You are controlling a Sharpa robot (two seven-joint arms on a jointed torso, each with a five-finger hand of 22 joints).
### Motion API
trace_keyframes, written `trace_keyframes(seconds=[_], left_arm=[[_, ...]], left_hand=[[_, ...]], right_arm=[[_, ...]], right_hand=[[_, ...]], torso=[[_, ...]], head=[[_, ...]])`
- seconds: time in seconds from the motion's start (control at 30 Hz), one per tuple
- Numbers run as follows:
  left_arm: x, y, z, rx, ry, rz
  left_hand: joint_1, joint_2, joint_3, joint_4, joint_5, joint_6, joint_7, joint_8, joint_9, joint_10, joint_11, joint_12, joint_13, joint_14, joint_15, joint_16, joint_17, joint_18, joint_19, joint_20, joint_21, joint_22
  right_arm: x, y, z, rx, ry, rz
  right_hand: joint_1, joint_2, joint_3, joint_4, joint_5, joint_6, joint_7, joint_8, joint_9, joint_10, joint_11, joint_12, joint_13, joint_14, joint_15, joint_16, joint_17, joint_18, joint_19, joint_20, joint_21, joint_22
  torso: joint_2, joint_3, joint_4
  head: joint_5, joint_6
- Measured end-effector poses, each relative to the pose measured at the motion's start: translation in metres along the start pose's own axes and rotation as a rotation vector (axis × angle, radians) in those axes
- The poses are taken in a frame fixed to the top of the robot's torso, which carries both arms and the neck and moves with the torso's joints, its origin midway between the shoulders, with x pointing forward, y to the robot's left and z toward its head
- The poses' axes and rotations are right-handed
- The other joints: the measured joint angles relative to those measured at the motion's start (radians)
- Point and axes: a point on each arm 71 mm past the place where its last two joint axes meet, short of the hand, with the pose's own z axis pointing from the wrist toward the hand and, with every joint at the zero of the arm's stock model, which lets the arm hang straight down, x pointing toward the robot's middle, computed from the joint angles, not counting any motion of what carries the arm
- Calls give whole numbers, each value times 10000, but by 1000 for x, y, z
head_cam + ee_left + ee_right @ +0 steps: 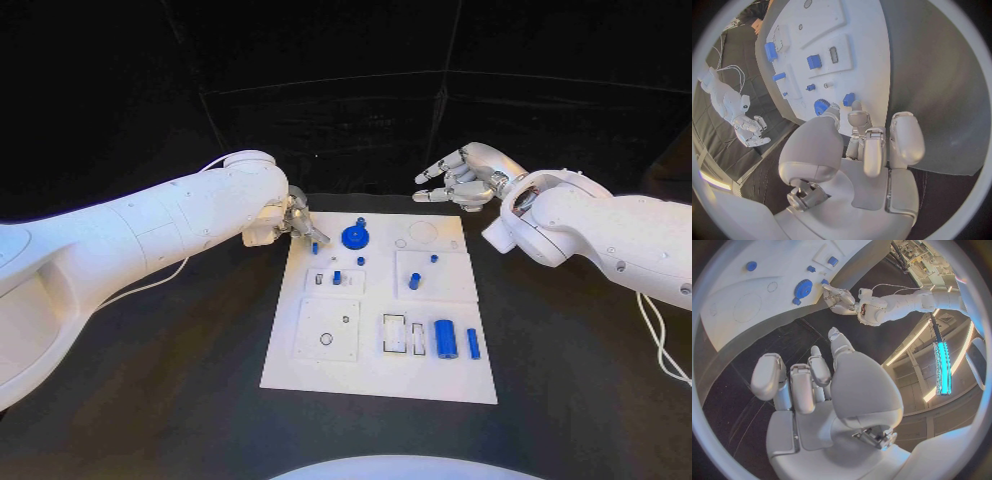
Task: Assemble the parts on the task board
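Fingers of the left hand reach down at the upper left corner of the task board, their tips touching a small blue part there; whether they grasp it, I cannot tell. Right hand hovers above the board's upper right, over the black table, fingers loosely apart and holding nothing. Blue gear sits near the board's top; blue cylinder lies lower right.

The task board looks like smooth matt white plastic, the blue parts like smooth, slightly glossy plastic, the table is covered in matt black cloth, and both arms wear glossy white shells ending in silvery satin-finished hands
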Motion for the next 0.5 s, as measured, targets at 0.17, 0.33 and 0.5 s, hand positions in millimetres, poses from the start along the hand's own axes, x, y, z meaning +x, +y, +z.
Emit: trace_keyframes(seconds=[0.17,0.33,0.5], left_arm=[[1,-1,1,-18,53,29],[2,0,2,-31,122,68],[3,-1,2,-21,196,117]], left_hand=[[42,42,-30,-30,0,0,0,0,-12,0,0,0,0,0,0,0,0,0,0,0,0,10],[142,69,-30,-30,0,35,35,0,-26,0,0,0,1,0,0,0,0,0,0,0,0,24],[142,69,-58,-58,0,42,28,0,-26,0,0,0,1,0,0,0,0,0,-2,-1,0,40]], right_arm=[[0,0,0,-9,10,3],[0,1,0,-13,14,4],[0,0,0,-11,12,2]], right_hand=[[0,0,0,0,0,0,0,0,0,0,0,0,0,0,0,0,0,0,0,0,0,0],[0,0,0,0,0,0,0,0,0,0,0,0,0,0,0,0,0,0,0,0,0,0],[0,0,0,0,0,0,0,0,0,0,0,0,0,0,0,0,0,0,0,0,0,1]], torso=[[0,1,0],[0,5,0],[-2,4,0]], head=[[11,-15],[5,-24],[-17,-34]])
